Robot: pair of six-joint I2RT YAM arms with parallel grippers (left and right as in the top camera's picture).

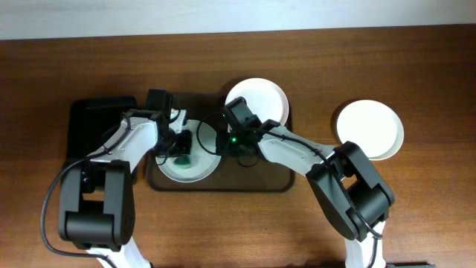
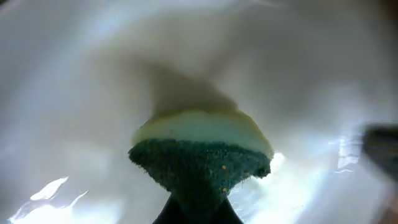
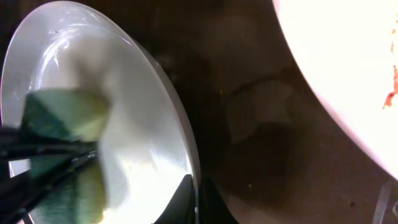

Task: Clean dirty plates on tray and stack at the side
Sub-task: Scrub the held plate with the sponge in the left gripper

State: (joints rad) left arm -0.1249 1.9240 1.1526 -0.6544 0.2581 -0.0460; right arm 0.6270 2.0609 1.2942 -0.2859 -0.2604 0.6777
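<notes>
While the overhead view sets both claws over the tray (image 1: 223,184), only the wrist views show what each one grips. The left claw (image 1: 181,147) is clamped on a sponge (image 2: 199,155). Its own camera shows the green scouring side nearest the claw and a pale yellow layer beyond, set against the inside of a white plate (image 1: 195,171) that fills the view. From above, the sponge is only a small green patch under that claw.

The right claw (image 1: 221,141) sits just beside the left one, at the same plate's edge. The overhead view hides its fingers under the wrist. Its own camera shows them closed on the rim, one on each side, with the sponge and the left claw's dark fingers across the plate from it.

A second plate (image 1: 256,100) lies on the tray just beyond the right claw. It looks plain white from above, but the right wrist view catches an orange-red smear (image 3: 392,87) near its edge. A third plate (image 1: 370,130) rests on the surface off the tray, well apart from the right claw, and only the overhead view shows it.
</notes>
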